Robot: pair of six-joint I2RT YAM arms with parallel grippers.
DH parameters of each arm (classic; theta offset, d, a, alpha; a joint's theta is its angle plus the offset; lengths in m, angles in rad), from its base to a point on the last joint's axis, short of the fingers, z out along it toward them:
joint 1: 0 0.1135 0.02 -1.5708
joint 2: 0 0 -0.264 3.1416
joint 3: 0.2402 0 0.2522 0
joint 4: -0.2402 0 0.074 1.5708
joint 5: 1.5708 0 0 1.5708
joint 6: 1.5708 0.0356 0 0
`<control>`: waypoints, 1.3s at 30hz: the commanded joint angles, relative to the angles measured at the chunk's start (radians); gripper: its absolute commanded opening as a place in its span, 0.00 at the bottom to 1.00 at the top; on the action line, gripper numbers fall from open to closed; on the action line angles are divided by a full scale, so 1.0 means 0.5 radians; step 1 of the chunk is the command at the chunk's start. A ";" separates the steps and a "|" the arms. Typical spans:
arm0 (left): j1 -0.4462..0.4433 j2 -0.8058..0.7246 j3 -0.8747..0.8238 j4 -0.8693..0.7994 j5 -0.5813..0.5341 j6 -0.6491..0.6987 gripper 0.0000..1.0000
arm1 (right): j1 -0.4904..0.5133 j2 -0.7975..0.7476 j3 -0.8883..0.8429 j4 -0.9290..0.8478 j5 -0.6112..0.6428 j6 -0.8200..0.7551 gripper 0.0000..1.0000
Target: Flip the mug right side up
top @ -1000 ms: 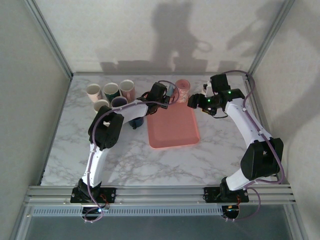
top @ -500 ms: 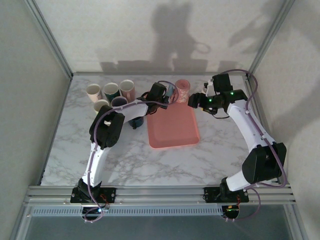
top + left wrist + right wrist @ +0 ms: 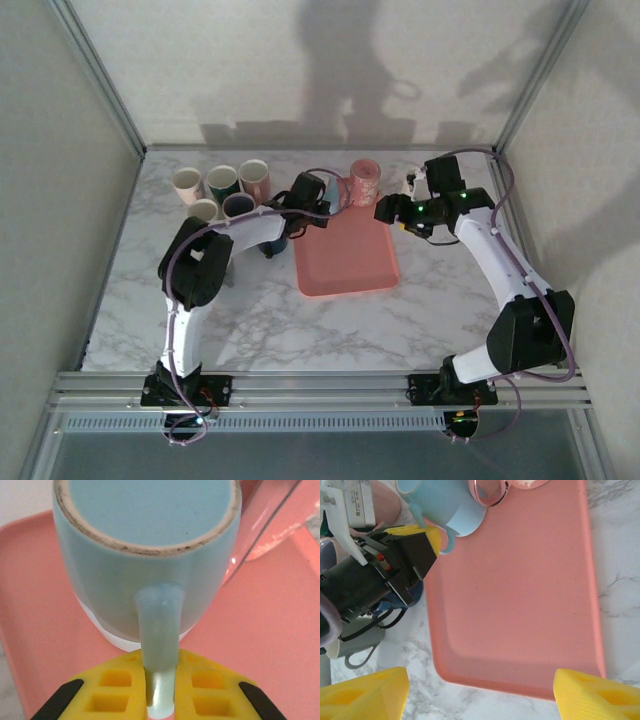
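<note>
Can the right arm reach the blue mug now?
Probably yes. The right tool hangs open over bare pink tray, close to the blue mug. But the left tool grips its handle, and the pink cup crowds one side.

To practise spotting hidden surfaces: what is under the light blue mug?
The pink tray lies under the light blue mug, whose base faces up. The mug's mouth, its inside and the tray patch beneath are covered. The left pincer grips its handle.

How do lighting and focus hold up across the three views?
Top external: even light, dark arm shadows on the back wall. Left wrist: mug very close, slightly soft, glint on its handle. Right wrist: tray sharp, own fingers blurred at the bottom corners.
</note>
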 commanded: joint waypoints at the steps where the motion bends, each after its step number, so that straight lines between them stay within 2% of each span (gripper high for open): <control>1: -0.042 -0.264 -0.070 0.091 0.035 -0.124 0.00 | -0.009 -0.087 -0.064 0.080 -0.132 0.063 0.76; 7: -0.077 -0.579 -0.269 0.148 0.039 -0.255 0.00 | -0.010 -0.130 -0.167 0.185 -0.333 0.131 0.76; 14: -0.075 -0.975 -0.458 0.300 0.202 -0.485 0.00 | -0.014 -0.193 -0.287 0.389 -0.618 0.243 0.76; 22: -0.044 -1.382 -0.797 0.776 0.431 -0.734 0.00 | -0.011 -0.307 -0.425 0.648 -0.820 0.410 0.75; 31: -0.012 -1.568 -1.023 1.272 0.633 -1.012 0.00 | -0.014 -0.390 -0.507 0.923 -1.011 0.567 0.74; 39: -0.012 -1.628 -1.160 1.587 0.648 -1.169 0.00 | -0.011 -0.427 -0.548 1.124 -1.126 0.679 0.73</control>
